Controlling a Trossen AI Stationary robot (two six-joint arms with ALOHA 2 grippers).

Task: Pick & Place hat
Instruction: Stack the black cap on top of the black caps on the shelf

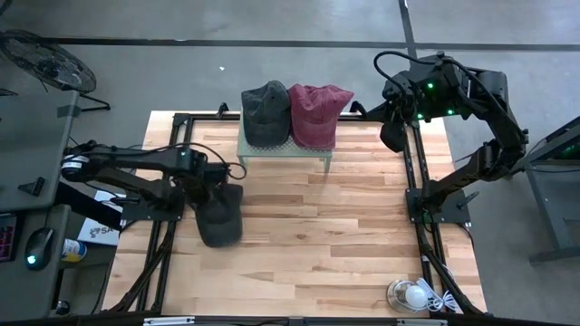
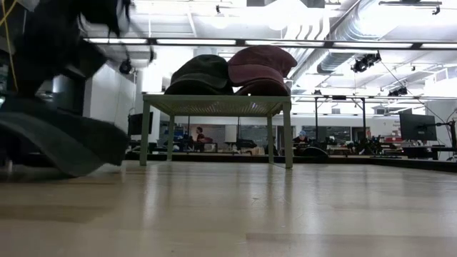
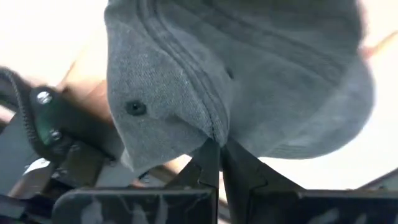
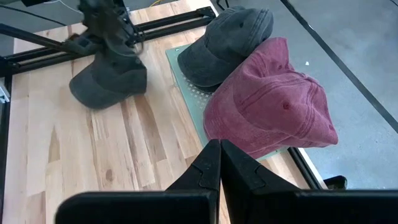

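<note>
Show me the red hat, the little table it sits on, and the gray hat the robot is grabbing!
red hat (image 1: 319, 114), high view, on its crown.
green stand (image 1: 283, 148), high view, on its bare front edge.
gray hat (image 1: 220, 220), high view, on its crown, pinched by the left gripper (image 3: 219, 144), left wrist view.

Open-plan lab: exposed ducts (image 2: 335, 36), monitor-lined desks (image 2: 418, 128).

Bright overhead ceiling lights (image 2: 214, 41); left wrist view blurred.

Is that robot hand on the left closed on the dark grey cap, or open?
Closed: the left hand pinches the dark grey cotton cap, fingertips together on its fabric.
</note>
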